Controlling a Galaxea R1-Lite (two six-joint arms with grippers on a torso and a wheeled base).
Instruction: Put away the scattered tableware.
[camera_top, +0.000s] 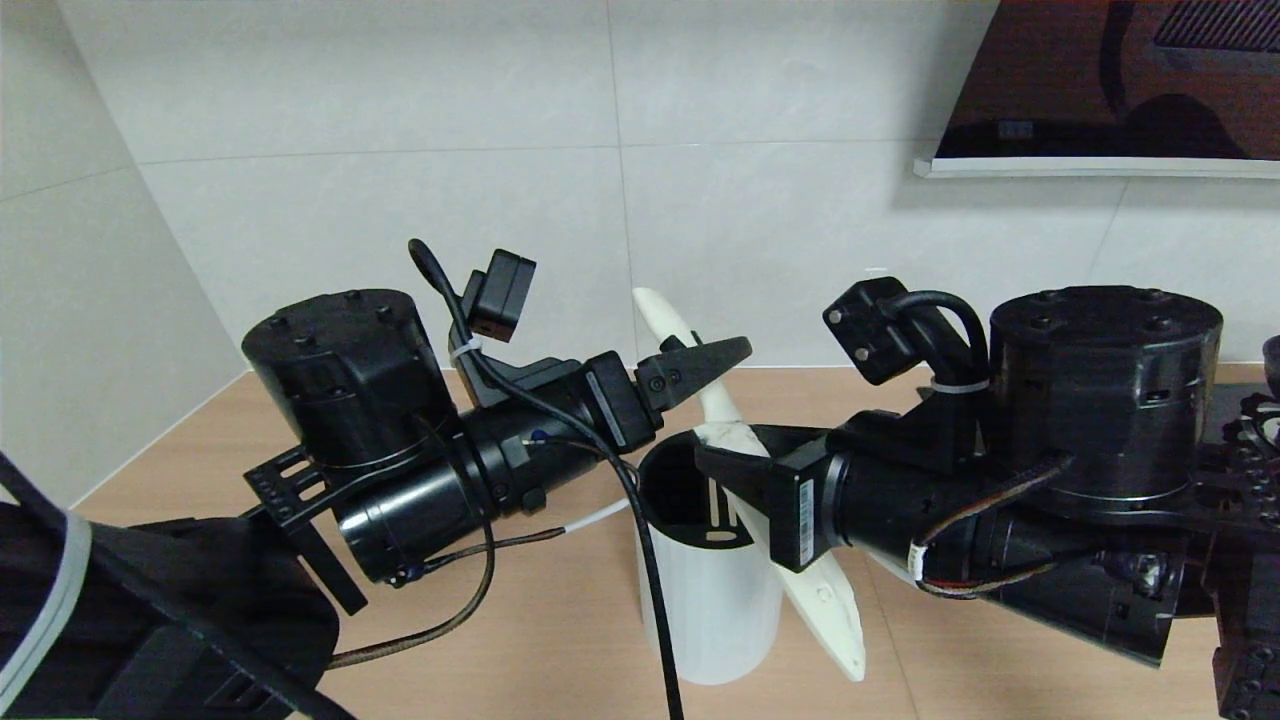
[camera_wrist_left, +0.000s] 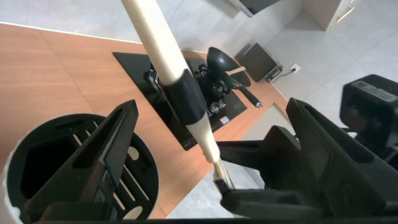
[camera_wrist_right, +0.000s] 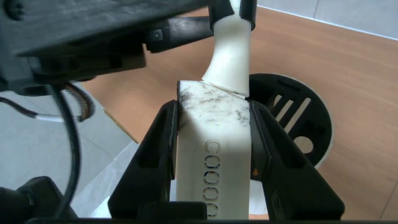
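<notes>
A white spatula (camera_top: 828, 600) hangs tilted over the wooden surface (camera_top: 500, 620). Its handle tip points toward 11 o'clock in the head view and its slotted blade points down toward 5 o'clock. The right gripper (camera_wrist_right: 214, 112) comes in from 3 o'clock, and its jaws are clenched on the upper, scuffed part of the blade, one finger (camera_wrist_right: 158, 143) pressed to each edge. The blade's lower end sticks out past the jaws, in front of the white wall of a round holder (camera_top: 710, 610). This holder stands upright on the surface at 6 o'clock, and its black slotted inside (camera_wrist_right: 292, 118) is open to the top. The spatula passes over the holder's rim at 3 o'clock and is not inside it. The left gripper (camera_wrist_left: 211, 109) comes in from 9 o'clock, higher up along the handle. Its jaws are spread wide, with the handle running between them and the holder's mouth (camera_wrist_left: 37, 149) below one finger (camera_wrist_left: 115, 146). A dark band crosses the handle there. It is a black sleeve around the handle itself. Farther along the surface toward 3 o'clock, a black gas stove holds a dark wok.
</notes>
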